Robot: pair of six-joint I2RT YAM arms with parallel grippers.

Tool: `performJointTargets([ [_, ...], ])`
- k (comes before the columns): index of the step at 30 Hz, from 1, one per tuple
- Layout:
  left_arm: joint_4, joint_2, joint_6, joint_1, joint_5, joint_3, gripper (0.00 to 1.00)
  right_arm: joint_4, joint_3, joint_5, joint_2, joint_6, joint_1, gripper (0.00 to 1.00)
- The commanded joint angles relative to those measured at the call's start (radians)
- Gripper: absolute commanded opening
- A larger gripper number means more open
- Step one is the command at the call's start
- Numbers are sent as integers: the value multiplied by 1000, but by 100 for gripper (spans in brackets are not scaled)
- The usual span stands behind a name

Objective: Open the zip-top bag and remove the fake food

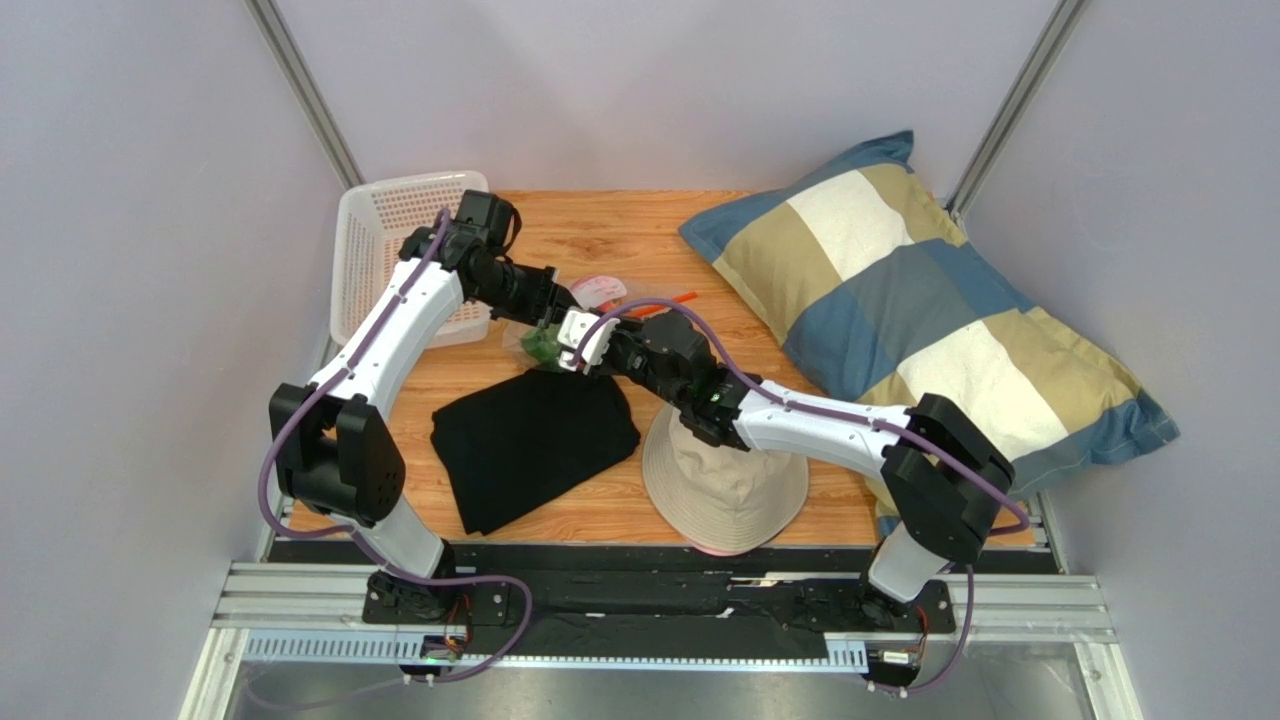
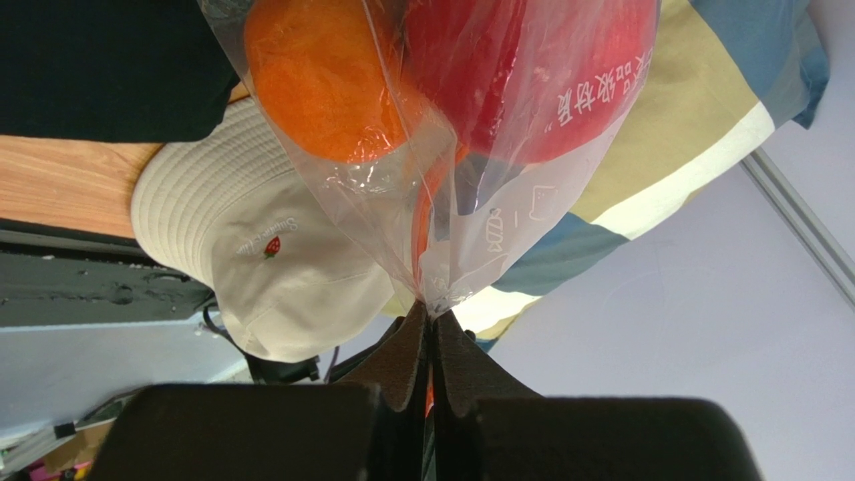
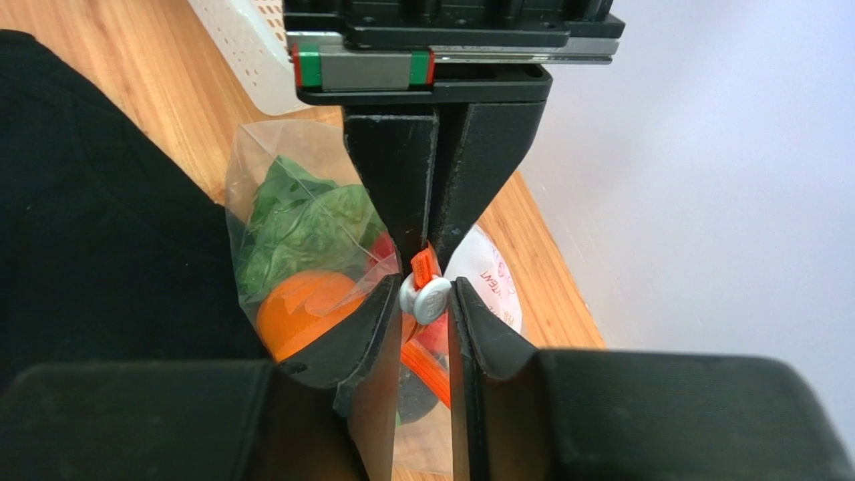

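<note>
The clear zip-top bag (image 1: pixel 601 293) hangs between both grippers above the table's middle. My left gripper (image 2: pixel 433 313) is shut on the bag's edge by the orange-red zip strip; the orange fruit (image 2: pixel 321 80) and the red apple (image 2: pixel 532 70) press against the plastic. My right gripper (image 3: pixel 426 296) is shut on the white zip slider (image 3: pixel 424 298) at the end of the zip strip (image 3: pixel 426 366). Inside the bag I see the green leafy cabbage (image 3: pixel 301 220) and the orange fruit (image 3: pixel 301 311). The dark fruit is mostly hidden. In the top view the left gripper (image 1: pixel 559 323) and the right gripper (image 1: pixel 598 342) nearly touch.
A white mesh basket (image 1: pixel 383 240) stands at the back left. A black cloth (image 1: pixel 526 435) lies in front of the bag, a beige bucket hat (image 1: pixel 729 488) at the front, a striped pillow (image 1: pixel 917 300) on the right.
</note>
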Motion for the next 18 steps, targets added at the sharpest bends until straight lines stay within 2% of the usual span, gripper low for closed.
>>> performJointTargets([
  [1,-31,-57,44,-5,-12,-12,0,-79,60,-76,-47,57,-34,7],
  [4,-20,-64,35,-5,14,-29,0,-133,60,-135,-55,53,-58,0],
  [16,4,-97,30,-7,23,-22,0,-237,55,-238,-76,31,-147,0],
  [18,21,-106,34,-5,20,-32,0,-253,63,-284,-79,74,-158,0],
])
